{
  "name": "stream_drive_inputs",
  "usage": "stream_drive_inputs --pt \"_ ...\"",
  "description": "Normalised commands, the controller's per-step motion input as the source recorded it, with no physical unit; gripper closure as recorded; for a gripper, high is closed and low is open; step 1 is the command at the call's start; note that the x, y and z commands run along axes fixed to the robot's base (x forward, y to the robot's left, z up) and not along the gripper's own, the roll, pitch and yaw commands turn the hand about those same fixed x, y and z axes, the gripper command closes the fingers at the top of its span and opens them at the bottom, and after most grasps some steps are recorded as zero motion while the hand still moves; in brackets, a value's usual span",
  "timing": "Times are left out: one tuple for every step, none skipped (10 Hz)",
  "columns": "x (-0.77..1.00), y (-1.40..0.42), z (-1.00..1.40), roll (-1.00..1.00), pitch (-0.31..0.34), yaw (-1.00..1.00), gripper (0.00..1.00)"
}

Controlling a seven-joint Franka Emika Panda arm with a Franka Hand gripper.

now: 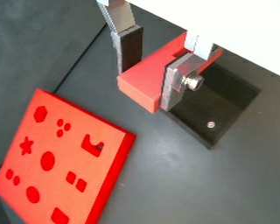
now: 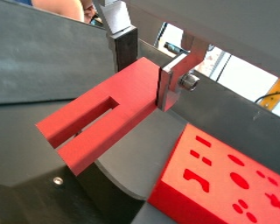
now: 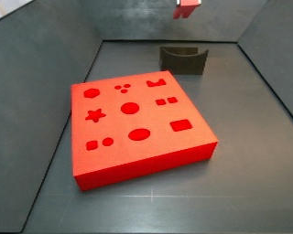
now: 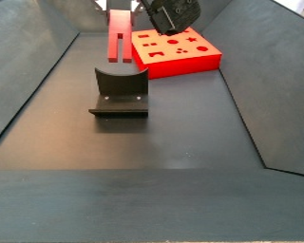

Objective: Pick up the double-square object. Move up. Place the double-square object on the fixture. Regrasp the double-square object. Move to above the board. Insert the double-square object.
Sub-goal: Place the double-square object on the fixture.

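**Gripper aloft, piece pinched, over the fixture**

Gripper point(image 1: 154, 61): raised high above the floor; silver fingers point(image 1: 178, 80) with dark pads pressed against the two flat faces of the piece point(image 2: 101, 114), pinching it. Hold is near one end, so most of the length hangs free of the fingers, probably to leave the free end clear for setting down.

Piece: small red bar with a long slot showing in a wrist view; hangs upright in a side view point(image 4: 119, 38). Only its lower tip shows at the frame edge in a side view point(image 3: 187, 8). Touches nothing but the pads.

Fixture point(image 4: 119, 88): dark bracket on its base plate, on the floor below the gripper, notch empty in both side views. Position judged to suit a resting spot where the piece can be let go and taken up by a better grip.

Board point(image 3: 143, 130): large red slab, flat on the floor, close beside the fixture; shaped holes all open. Insertion not begun.

Stage, as judged: lift done, placement on the fixture next; descent must line the piece up with the notch.
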Motion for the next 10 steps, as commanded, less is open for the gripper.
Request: stream_drive_inputs --pt "0.13 0.14 -1.0 -1.0 0.18 -0.07 1.0" --pt "0.15 0.14 -1.0 -1.0 0.205 -0.11 1.0" --pt "0.16 0.13 -1.0 -0.9 0.206 -0.14 1.0" --pt "0.17 0.14 -1.0 -0.74 0.18 -0.16 1.0" --pt "0.17 0.14 -1.0 -0.53 0.137 -0.2 1.0" --pt "0.18 0.14 -1.0 -0.37 0.106 -0.21 1.0" --pt "0.19 0.13 -1.0 -0.22 0.064 -0.2 1.0" --pt "0.18 0.12 -0.94 -0.18 0.034 -0.19 1.0" --pt "0.16 0.11 -0.81 -0.17 0.014 -0.18 1.0" --pt "0.13 0.09 -0.57 -0.17 -0.011 -0.15 1.0"
